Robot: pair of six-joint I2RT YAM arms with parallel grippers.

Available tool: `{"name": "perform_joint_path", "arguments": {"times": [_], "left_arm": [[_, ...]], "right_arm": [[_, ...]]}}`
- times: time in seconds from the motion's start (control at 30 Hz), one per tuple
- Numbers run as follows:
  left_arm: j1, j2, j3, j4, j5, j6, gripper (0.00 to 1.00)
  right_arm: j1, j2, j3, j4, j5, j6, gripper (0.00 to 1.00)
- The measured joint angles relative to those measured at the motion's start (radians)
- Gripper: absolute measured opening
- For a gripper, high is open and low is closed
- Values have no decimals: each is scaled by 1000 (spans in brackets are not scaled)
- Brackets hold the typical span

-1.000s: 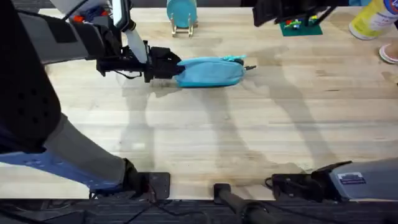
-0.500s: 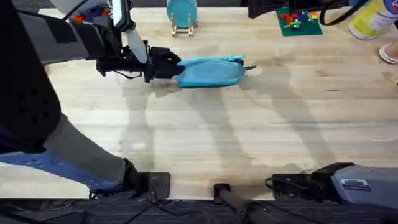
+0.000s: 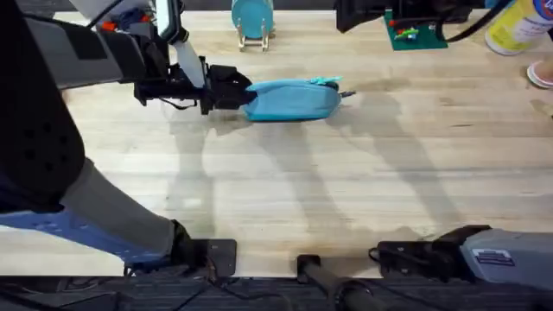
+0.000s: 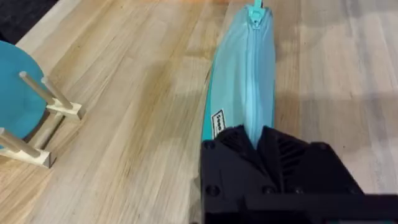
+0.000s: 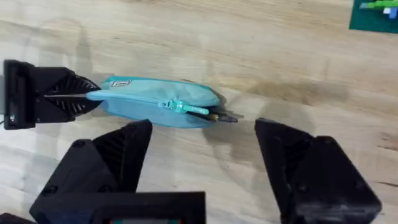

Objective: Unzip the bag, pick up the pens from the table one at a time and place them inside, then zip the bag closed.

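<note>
The light blue bag (image 3: 294, 99) lies on the table (image 3: 285, 190) at the back, left of centre. My left gripper (image 3: 235, 92) is shut on its left end; in the left wrist view the black fingers (image 4: 280, 152) pinch the bag (image 4: 245, 81) at its seam. The teal zipper pull (image 4: 255, 10) sits at the far end. My right gripper (image 5: 205, 158) hangs open above the bag (image 5: 149, 98), apart from it. Slim dark ends, which look like the pens (image 5: 219, 116), poke out beside the zipper pull (image 5: 177, 107).
A round teal object on a wooden stand (image 3: 252, 22) is behind the bag. At the back right are a green brick plate (image 3: 415, 34) and a yellow bottle (image 3: 517, 26). The right arm (image 3: 380, 13) shows dark at the overhead view's top edge.
The right arm has risen a little, and its gripper has opened wider. The bag and the left gripper have not moved.
</note>
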Motion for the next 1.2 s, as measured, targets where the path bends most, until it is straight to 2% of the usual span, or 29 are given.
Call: {"name": "perform_joint_path", "arguments": {"times": [0.37,0.4,0.57,0.6,1.07,1.2], "left_arm": [[0,0,0,0,0,0,65],[0,0,0,1,4,0,180],[6,0,0,4,30,-4,940],[5,0,0,3,34,-3,980],[5,0,1,21,35,-7,993],[5,-2,36,-18,-21,-55,993]], "right_arm": [[0,0,0,-15,0,19,997],[0,0,0,-15,0,35,997],[0,0,0,-18,0,120,998],[0,0,0,-18,0,131,998],[0,0,0,-18,0,165,997],[0,0,0,-18,0,166,997]]}}
